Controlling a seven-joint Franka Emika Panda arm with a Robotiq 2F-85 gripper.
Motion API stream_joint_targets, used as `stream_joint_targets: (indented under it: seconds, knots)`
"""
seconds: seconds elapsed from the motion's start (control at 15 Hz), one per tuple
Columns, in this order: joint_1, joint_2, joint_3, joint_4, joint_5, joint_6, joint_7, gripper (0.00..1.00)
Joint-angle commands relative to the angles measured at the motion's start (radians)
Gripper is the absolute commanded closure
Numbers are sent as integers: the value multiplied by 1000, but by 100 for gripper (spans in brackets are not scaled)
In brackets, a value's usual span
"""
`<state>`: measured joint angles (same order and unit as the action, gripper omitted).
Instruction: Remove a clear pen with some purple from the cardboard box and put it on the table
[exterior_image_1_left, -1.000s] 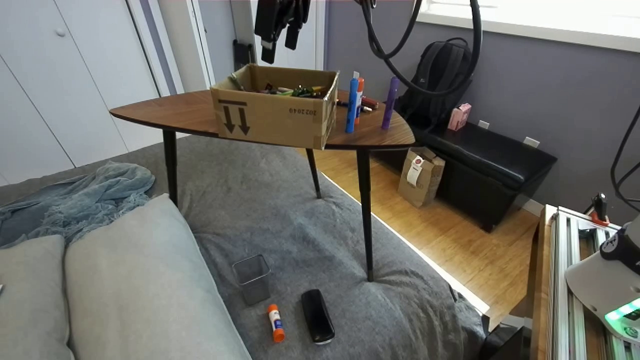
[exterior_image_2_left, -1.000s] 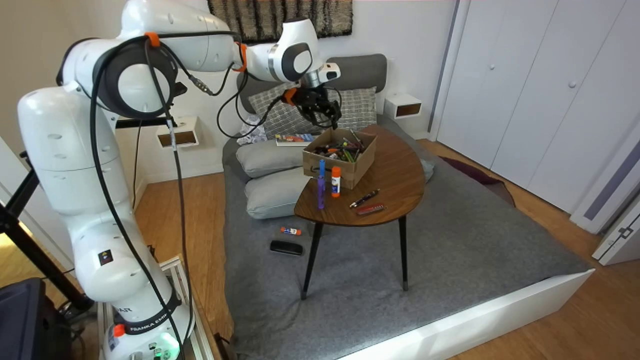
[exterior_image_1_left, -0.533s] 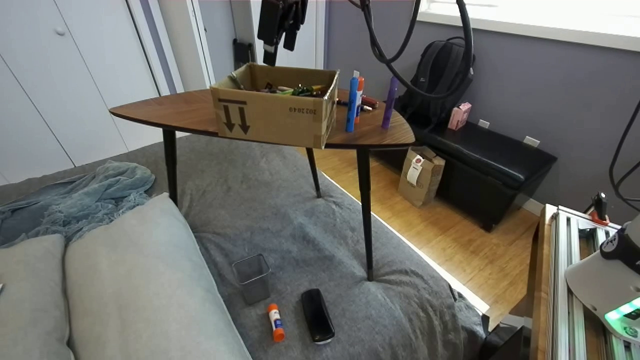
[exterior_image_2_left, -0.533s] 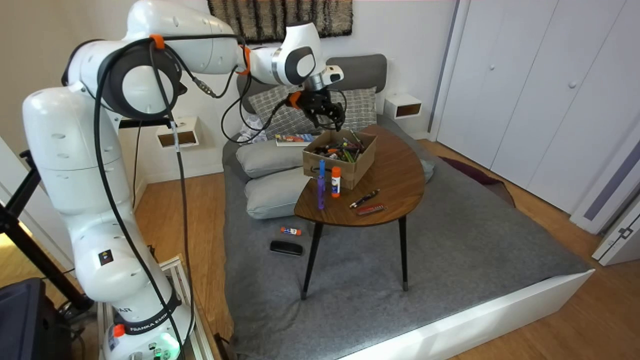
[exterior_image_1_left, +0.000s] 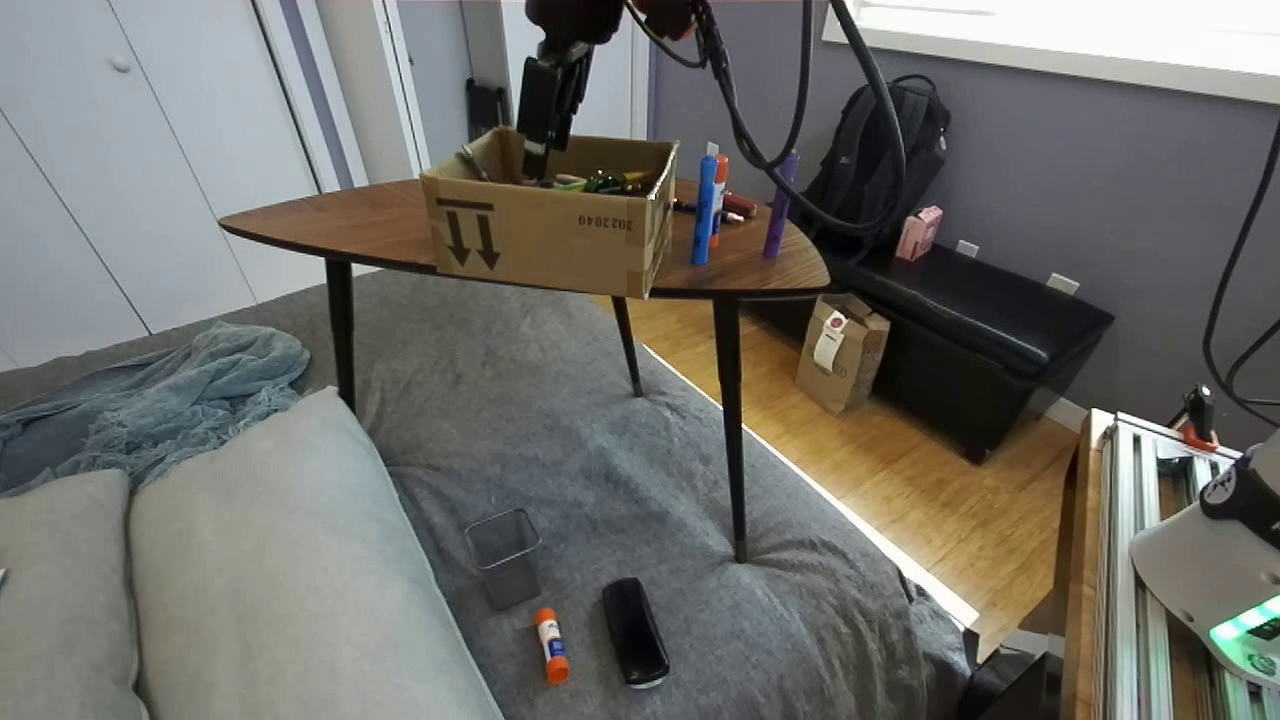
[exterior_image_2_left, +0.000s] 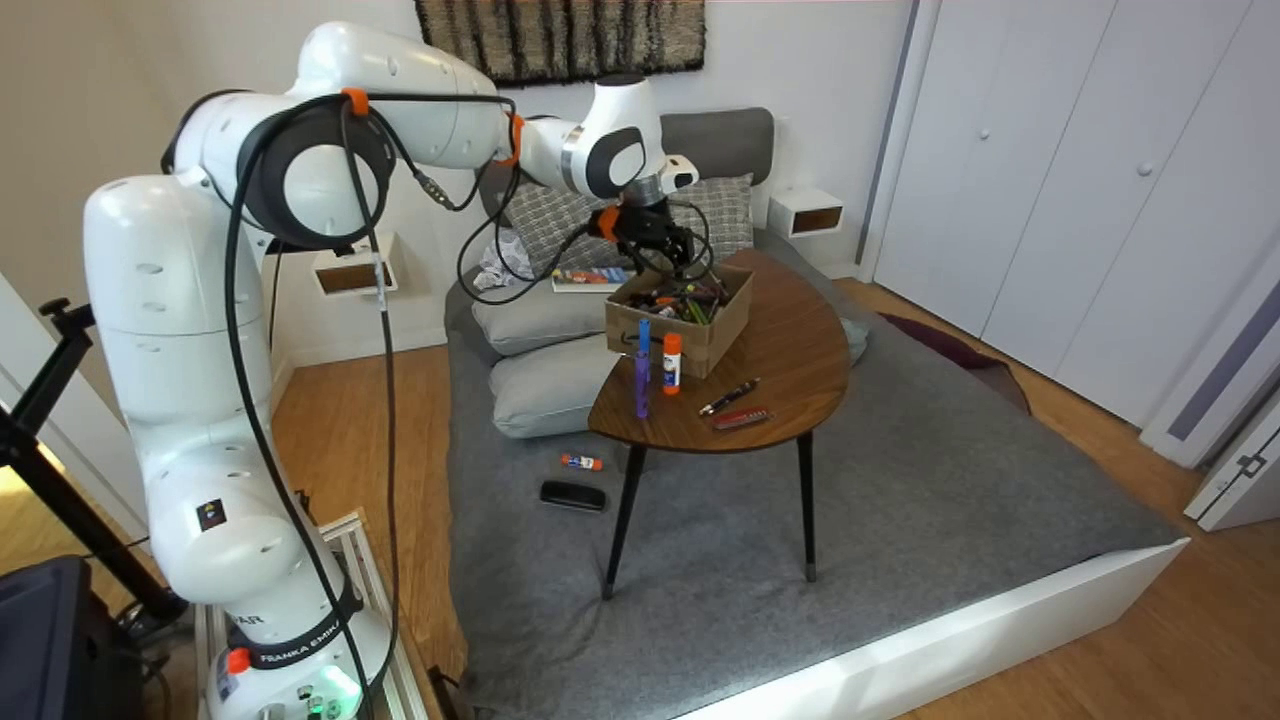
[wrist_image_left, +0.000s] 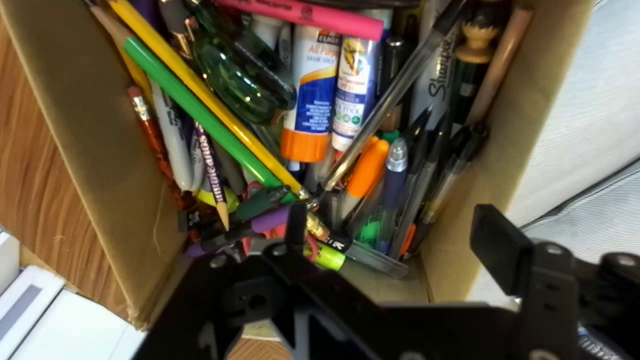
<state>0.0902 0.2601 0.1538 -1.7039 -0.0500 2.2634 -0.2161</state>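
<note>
The cardboard box (exterior_image_1_left: 545, 240) stands on the brown table (exterior_image_1_left: 330, 215), with its rim open and filled with pens, pencils and markers. It also shows in an exterior view (exterior_image_2_left: 688, 348) and in the wrist view (wrist_image_left: 467, 210). In the wrist view a clear pen with a blue-purple upper part and a purple bit low down (wrist_image_left: 393, 187) leans among other pens, near the box's wall. My gripper (wrist_image_left: 395, 225) is open and empty above the contents, its fingers on either side of that pen's line. In an exterior view the gripper (exterior_image_1_left: 541, 150) reaches just inside the box's rim.
On the table beside the box stand a blue marker (exterior_image_1_left: 705, 205), a glue stick (exterior_image_2_left: 672, 363) and a purple marker (exterior_image_2_left: 641, 385). A dark pen (exterior_image_2_left: 728, 397) and a red item (exterior_image_2_left: 741, 419) lie nearby. Inside the box, a green bottle (wrist_image_left: 240, 75) and glue sticks crowd the pens.
My gripper has come down from above the box to its rim, moving farther out from the robot's base. The box and the things on the table have not moved.
</note>
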Motion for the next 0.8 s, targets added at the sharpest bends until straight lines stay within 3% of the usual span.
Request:
stream_joint_targets:
  seconds: [0.0, 0.07, 0.13, 0.27, 0.4, 0.53, 0.6, 0.67, 0.73]
  knots:
    - [-3, 42, 7, 30, 58, 23, -56, 40]
    - [-1, 49, 5, 33, 58, 23, -55, 45]
    - [-3, 56, 6, 35, 65, 24, -60, 57]
    - [-2, 68, 6, 37, 70, 28, -56, 70]
    - [-3, 76, 8, 38, 77, 25, -56, 74]
    - [-3, 81, 8, 39, 80, 19, -55, 71]
    - [-4, 84, 6, 40, 79, 16, -53, 74]
    - [-3, 84, 6, 40, 76, 17, -53, 90]
    - [-4, 80, 6, 39, 78, 15, -52, 94]
